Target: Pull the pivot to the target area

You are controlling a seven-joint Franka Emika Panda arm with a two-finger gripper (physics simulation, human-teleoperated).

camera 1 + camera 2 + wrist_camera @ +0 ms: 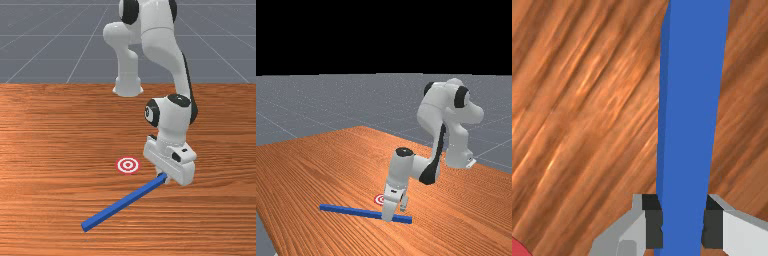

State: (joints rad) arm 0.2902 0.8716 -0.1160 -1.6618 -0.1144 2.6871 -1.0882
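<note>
In the front view my gripper (163, 177) is low over the table at the upper right end of a long blue bar (122, 204), which slants down to the left. The round red-and-white target (128, 165) lies flat on the wood, to the left of the hand and apart from the bar. The wrist view has the gripper (683, 229) with its dark pads against both long sides of the blue bar (692, 110). In the far view the bar (351, 211) passes in front of the target (379, 199), under the hand.
Orange-brown table (50, 130) surrounds the bar and target. The arm's base (128, 85) stands at the table's back edge in the front view. In the far view the bar's left end stops well short of the table's left edge.
</note>
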